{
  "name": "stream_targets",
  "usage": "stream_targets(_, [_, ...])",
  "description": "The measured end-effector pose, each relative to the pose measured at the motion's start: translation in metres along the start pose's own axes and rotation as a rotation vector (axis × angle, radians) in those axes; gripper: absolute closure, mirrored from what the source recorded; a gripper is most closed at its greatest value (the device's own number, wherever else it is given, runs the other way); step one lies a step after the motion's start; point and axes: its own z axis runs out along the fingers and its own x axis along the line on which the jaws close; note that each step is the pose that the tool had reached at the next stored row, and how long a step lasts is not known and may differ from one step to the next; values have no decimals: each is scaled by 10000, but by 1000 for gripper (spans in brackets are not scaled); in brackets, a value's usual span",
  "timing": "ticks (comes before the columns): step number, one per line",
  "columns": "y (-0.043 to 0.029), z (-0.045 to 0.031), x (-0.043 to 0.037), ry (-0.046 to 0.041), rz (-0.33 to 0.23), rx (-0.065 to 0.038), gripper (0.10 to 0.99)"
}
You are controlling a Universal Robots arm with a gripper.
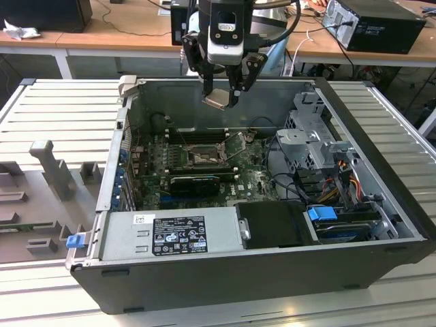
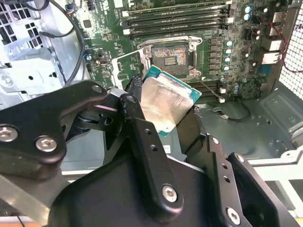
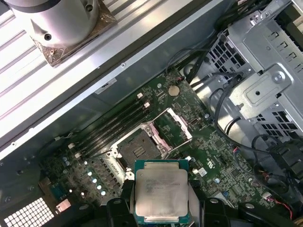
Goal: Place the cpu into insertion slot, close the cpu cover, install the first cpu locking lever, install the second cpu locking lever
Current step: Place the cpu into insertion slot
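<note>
gripper (image 1: 221, 92) hangs in the upper middle of the exterior view, above the open pc case (image 1: 204, 272), pinched narrow on the cpu (image 1: 216, 101) w/ one finger on each side edge. chip is tilted and well clear of the board below it. in the second wrist view the cpu (image 2: 165, 101) shows a silvery top w/ a green rim, clamped btwn the black fingers (image 2: 142, 137). in the first wrist view the cpu (image 3: 161, 191) faces the camera flat-on, same grip.

insertion slot (image 1: 202, 158) sits near the middle of the exterior view on the green mobo (image 1: 252, 180), just below the long black memory slots (image 1: 194, 135). in the second wrist view the insertion slot (image 2: 173, 56) has its contact grid exposed; same for the insertion slot (image 3: 138, 152) in the first wrist view.

cpu cover (image 1: 237, 144) is flipped up, standing at the slot's edge toward the exterior view's right. in the first wrist view the cpu cover (image 3: 180, 123) leans away from the socket, board visible thru its window.

black graphics card (image 1: 194, 182) lies just below the slot in the frame. psu (image 1: 170, 231) runs along the lower part, and the drive cage (image 1: 306, 136) is toward the exterior view's right. case rests on a slatted grey table (image 1: 54, 116).
</note>
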Motion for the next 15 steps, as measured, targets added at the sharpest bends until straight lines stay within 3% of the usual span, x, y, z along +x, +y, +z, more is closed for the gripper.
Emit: stream_targets(15, [0, 1, 0, -89, 1024, -19, 549])
